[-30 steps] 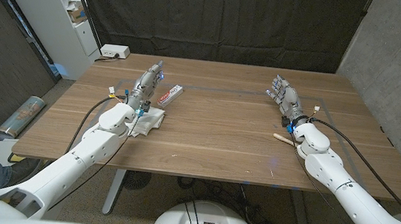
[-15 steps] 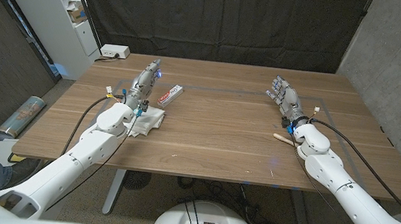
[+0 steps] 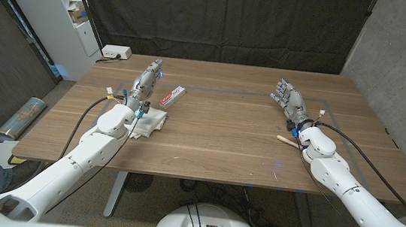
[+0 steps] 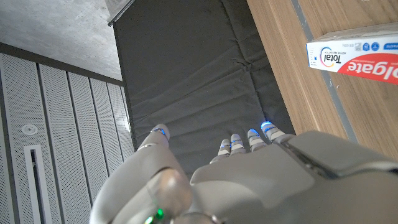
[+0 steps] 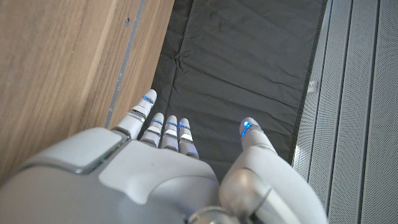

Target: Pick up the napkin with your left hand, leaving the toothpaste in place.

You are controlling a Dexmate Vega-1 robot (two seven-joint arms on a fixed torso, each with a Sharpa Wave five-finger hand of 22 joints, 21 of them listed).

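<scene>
I see my left hand (image 3: 146, 83) open, fingers straight, holding nothing, beside the boxy toothpaste (image 3: 172, 95); crumpled white napkin (image 3: 149, 121) lies under its wrist; right hand (image 3: 290, 100) open too

Head camera high over the table (image 3: 223, 138), wrist cameras close behind each hand, facing the curtain (image 4: 186, 81).

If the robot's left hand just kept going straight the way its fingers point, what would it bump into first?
Probably nothing on the table. The left hand points toward the far edge of the table, with the toothpaste off to its side and the napkin behind it. Beyond hangs the black curtain, though depth is hard to judge.
</scene>
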